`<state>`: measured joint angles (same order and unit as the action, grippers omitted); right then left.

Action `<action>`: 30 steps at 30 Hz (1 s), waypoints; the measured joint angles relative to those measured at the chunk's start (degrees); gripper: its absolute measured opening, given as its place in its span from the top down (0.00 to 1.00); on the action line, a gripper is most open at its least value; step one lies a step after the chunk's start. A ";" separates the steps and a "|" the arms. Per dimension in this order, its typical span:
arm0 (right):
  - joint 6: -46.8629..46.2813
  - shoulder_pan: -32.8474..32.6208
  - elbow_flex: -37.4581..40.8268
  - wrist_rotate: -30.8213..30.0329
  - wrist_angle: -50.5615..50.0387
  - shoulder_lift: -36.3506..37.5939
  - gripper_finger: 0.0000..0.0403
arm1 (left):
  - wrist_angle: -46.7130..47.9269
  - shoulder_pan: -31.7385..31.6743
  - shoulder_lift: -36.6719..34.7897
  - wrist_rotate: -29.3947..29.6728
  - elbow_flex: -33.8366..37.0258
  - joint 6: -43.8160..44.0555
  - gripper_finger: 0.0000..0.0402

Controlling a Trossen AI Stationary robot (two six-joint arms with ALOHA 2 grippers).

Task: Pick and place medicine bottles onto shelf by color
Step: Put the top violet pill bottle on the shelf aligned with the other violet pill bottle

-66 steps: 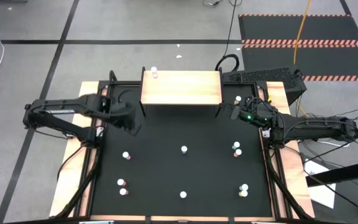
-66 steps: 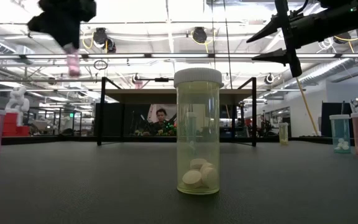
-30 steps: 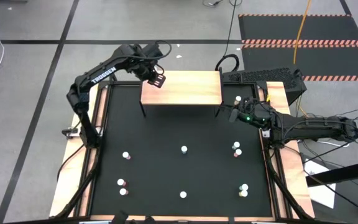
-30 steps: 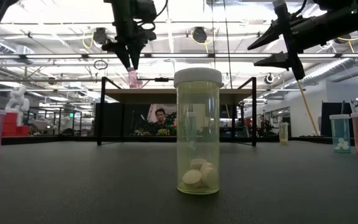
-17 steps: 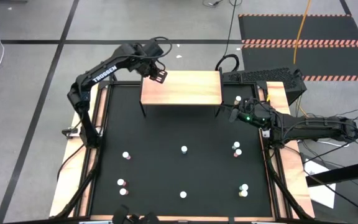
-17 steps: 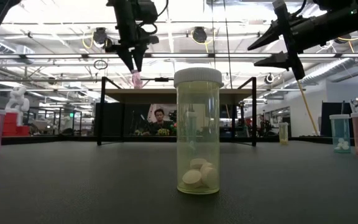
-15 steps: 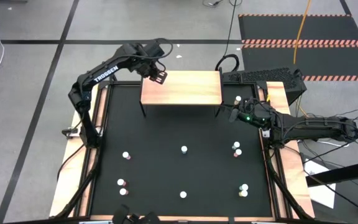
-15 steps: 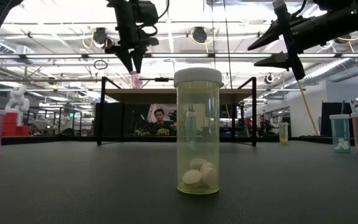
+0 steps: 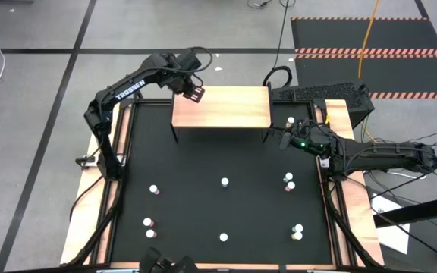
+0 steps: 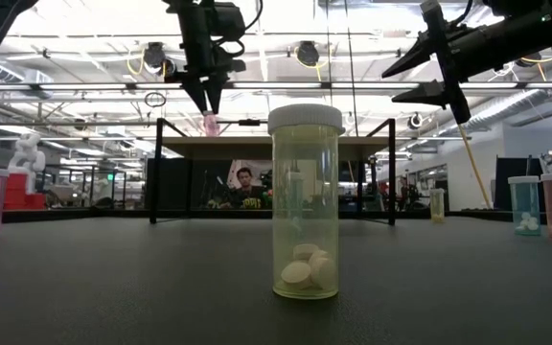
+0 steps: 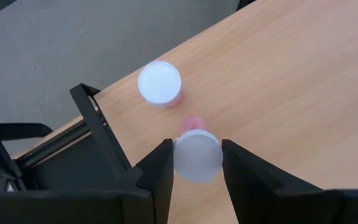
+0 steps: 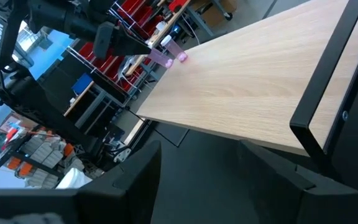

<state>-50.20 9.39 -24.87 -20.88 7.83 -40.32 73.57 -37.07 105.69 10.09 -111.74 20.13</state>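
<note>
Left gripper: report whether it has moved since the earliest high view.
Yes. The left gripper, shut on a pink bottle, has swung from the table's left side to the shelf's far-left corner.

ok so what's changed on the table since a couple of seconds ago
The left end effector swung from beside the left edge of the table up to the shelf's far left corner, carrying a pink bottle it still grips. It now holds it just above the board, next to the pink bottle already standing there. The right end effector stayed open by the shelf's right end, and the bottles on the mat have not moved.
</note>
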 joint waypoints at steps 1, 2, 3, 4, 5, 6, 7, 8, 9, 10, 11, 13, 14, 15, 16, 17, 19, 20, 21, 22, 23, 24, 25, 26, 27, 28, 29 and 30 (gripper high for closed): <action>0.01 0.00 0.01 0.00 0.01 0.00 0.48 | -0.02 0.06 0.00 0.00 0.00 -0.01 0.68; 0.01 0.00 -0.01 0.00 0.01 0.00 0.48 | 0.02 0.08 0.00 -0.01 0.00 -0.05 0.68; 0.05 0.00 0.01 0.00 0.01 0.00 0.48 | 0.05 0.08 0.00 0.00 0.00 -0.21 0.68; 0.08 0.00 0.01 0.00 0.01 0.00 0.48 | 0.19 0.08 0.00 -0.02 0.00 -0.57 0.68; 0.08 0.00 0.01 0.00 0.01 0.00 0.48 | 0.33 0.08 0.00 -0.02 0.07 -0.82 0.68; 0.09 0.00 0.00 0.00 0.01 0.00 0.48 | 0.16 0.08 -0.01 -0.02 0.41 -0.96 0.68; 0.10 0.00 0.01 0.00 0.01 0.00 0.48 | 0.11 0.08 -0.02 -0.09 0.82 -0.97 0.68; 0.08 0.00 0.00 0.00 0.03 0.00 0.48 | 0.26 0.08 -0.02 -0.39 1.16 -0.99 0.68; 0.06 0.00 -0.01 0.00 0.03 0.00 0.48 | 0.41 0.08 -0.02 -0.80 1.50 -1.06 0.68; 0.05 0.00 0.01 0.00 0.03 0.00 0.48 | 0.63 0.06 -0.02 -1.03 1.75 -1.08 0.68; 0.05 0.00 0.00 0.00 0.03 0.00 0.48 | 0.75 -0.01 -0.02 -1.03 1.92 -1.09 0.68; 0.08 0.00 0.01 0.00 0.03 0.00 0.48 | 0.47 -0.01 -0.02 -1.05 1.97 -1.35 0.68; 0.07 0.00 0.00 0.00 0.03 0.00 0.48 | 0.13 -0.03 -0.02 -1.05 1.99 -1.45 0.68; 0.03 0.00 0.01 0.00 0.03 0.00 0.48 | -0.15 -0.03 -0.02 -1.05 1.99 -1.44 0.68; 0.01 0.00 0.00 0.00 0.05 0.00 0.48 | -0.40 -0.03 -0.02 -1.05 1.99 -1.41 0.68; 0.01 0.00 0.00 0.00 0.05 0.00 0.48 | -0.51 -0.03 -0.02 -1.05 1.99 -1.41 0.68; -0.01 0.00 -0.01 0.00 0.03 0.00 0.48 | -0.38 -0.16 -0.02 -1.07 1.99 -1.47 0.68; -0.01 0.00 0.01 0.02 0.03 0.00 0.48 | -0.38 -0.29 -0.02 -1.16 1.99 -1.62 0.68; -0.01 0.00 0.01 0.02 0.03 0.00 0.48 | -0.32 -0.36 -0.02 -1.16 1.99 -1.62 0.68; -0.03 0.00 0.01 0.02 0.05 0.00 0.48 | -0.32 -0.36 -0.02 -1.16 1.99 -1.64 0.68; -0.03 0.00 -0.01 0.02 0.05 0.00 0.48 | -0.35 -0.38 -0.02 -1.15 1.99 -1.69 0.68; -0.04 0.00 0.01 0.02 0.05 0.00 0.48 | -0.40 -0.48 -0.02 -1.14 1.99 -1.82 0.68; -0.06 0.00 0.01 0.02 0.05 0.00 0.48 | -0.42 -0.56 -0.02 -1.14 2.01 -1.86 0.68; -0.06 0.00 -0.01 0.02 0.05 0.01 0.48 | -0.40 -0.64 -0.02 -1.14 2.01 -1.87 0.68; -0.06 0.00 0.00 0.02 0.05 0.02 0.48 | -0.40 -0.75 -0.02 -1.14 2.01 -1.98 0.68; -0.06 0.00 0.00 0.02 0.05 0.01 0.48 | -0.40 -0.80 -0.02 -1.18 2.01 -2.02 0.68; -0.06 0.00 0.01 0.04 0.08 0.01 0.48 | -0.40 -0.84 -0.02 -1.18 2.01 -2.02 0.68; -0.06 0.00 -0.01 0.04 0.08 0.02 0.48 | -0.40 -0.88 -0.02 -1.18 2.01 -2.02 0.68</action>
<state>-50.26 9.39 -24.88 -20.85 7.90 -40.30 73.17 -37.95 105.67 8.91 -109.73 18.11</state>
